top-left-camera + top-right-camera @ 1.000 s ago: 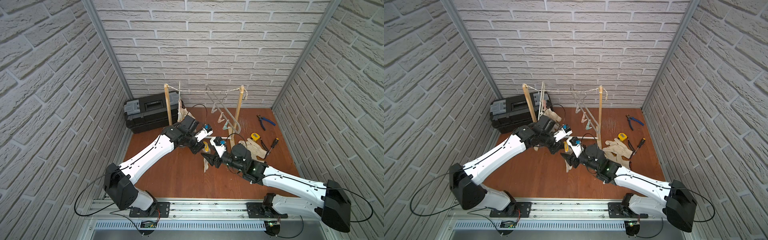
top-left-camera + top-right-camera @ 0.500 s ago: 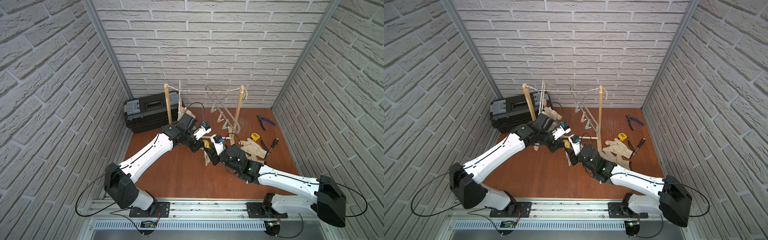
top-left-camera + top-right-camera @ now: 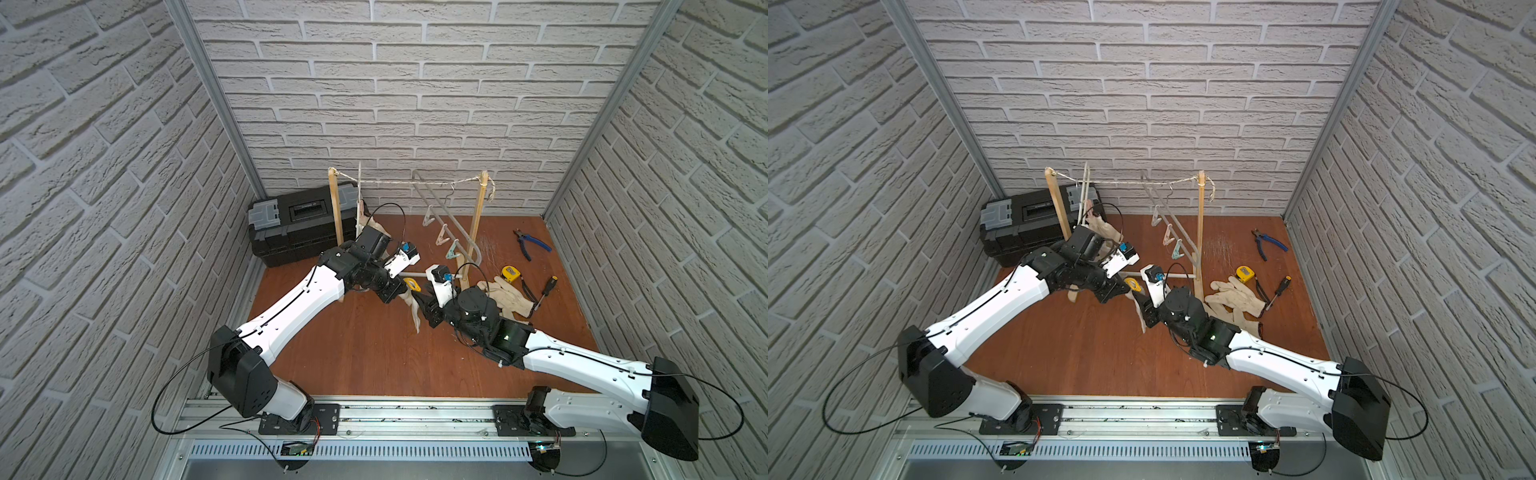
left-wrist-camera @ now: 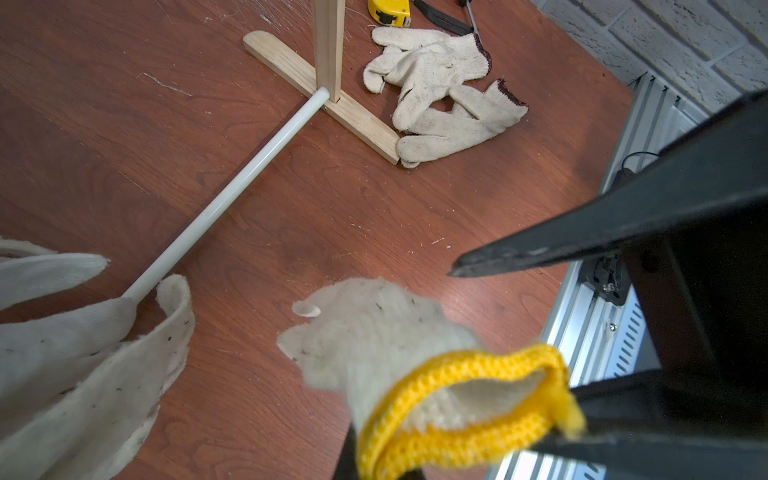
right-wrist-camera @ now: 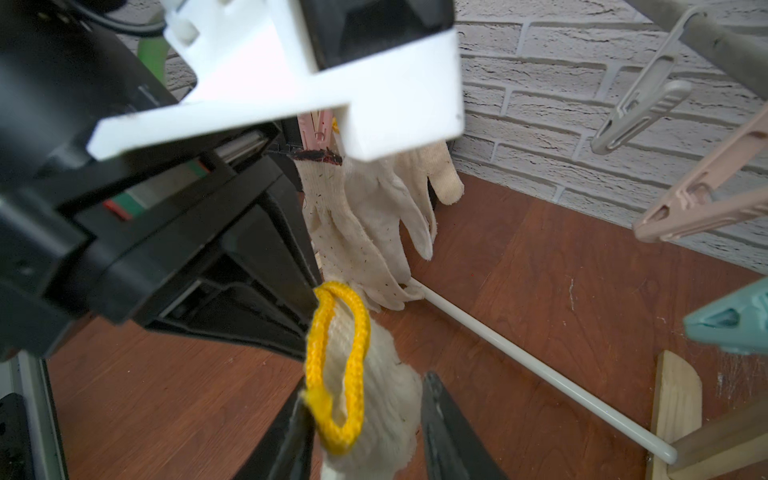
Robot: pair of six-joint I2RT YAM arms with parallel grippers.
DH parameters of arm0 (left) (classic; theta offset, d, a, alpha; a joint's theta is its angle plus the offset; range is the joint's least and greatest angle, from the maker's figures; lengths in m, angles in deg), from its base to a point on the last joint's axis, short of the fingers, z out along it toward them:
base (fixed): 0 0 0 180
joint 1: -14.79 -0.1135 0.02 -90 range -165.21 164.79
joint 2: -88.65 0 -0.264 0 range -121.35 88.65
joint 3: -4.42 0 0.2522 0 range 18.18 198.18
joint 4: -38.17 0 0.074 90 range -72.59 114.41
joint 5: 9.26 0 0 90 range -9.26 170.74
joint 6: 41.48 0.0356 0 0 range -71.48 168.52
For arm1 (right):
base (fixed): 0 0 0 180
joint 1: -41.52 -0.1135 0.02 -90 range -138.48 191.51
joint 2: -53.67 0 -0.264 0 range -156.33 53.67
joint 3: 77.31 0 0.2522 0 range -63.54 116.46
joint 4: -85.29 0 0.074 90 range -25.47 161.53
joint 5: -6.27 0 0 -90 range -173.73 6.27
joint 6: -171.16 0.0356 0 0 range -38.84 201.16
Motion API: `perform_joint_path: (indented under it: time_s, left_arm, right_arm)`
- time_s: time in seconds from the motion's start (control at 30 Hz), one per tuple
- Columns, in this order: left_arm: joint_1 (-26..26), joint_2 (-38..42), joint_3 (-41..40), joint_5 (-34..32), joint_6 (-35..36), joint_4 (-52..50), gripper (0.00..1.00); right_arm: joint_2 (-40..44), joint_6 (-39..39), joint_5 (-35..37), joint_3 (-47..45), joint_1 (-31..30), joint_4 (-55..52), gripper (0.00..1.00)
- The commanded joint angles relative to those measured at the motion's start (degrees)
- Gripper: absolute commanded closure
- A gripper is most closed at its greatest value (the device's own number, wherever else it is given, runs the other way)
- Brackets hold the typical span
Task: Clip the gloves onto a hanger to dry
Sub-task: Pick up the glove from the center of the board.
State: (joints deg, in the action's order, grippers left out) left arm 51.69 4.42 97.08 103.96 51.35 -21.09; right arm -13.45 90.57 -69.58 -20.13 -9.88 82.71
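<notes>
Top views both show the glove dangling in mid-air just in front of the wooden rack, between the two arms. The left gripper is pressed together on its yellow cuff, and the right gripper sits at the fabric just below. Spare gloves lie at the rack's foot, and the hanger hangs off the rack's top string.

Left wrist: the cuff's pinched at the rim and the rest droops over the table.

Right wrist: the jaws sit either side of the glove under the cuff, still open. They're not actually biting yet. Another glove is already clipped up by a rack post.

My tip: get a firm bite below the cuff before the left lets go, and leave the yellow rim poking out for a clip.
</notes>
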Motion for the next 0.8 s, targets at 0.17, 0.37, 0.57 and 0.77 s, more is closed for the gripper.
perform_joint_path:
  time_s: [0.17,0.37,0.57,0.77]
  left_arm:
    - [-0.3,0.2,-0.4,1.6,0.1,-1.2,1.00]
    - [-1.0,1.4,-0.5,1.3,0.7,-1.2,1.00]
    - [-1.0,2.5,-0.4,0.7,1.7,0.1,0.75]
    - [-0.9,4.5,-1.6,0.1,-1.9,7.8,0.53]
  right_arm:
    - [-1.2,-1.8,0.2,2.8,-0.3,2.5,0.70]
    - [0.4,-2.0,0.4,2.6,-0.3,-1.4,0.92]
    - [3.4,-3.1,-1.7,2.2,0.7,-6.5,0.97]
    - [9.4,-1.6,-3.5,-2.6,2.7,-13.5,0.97]
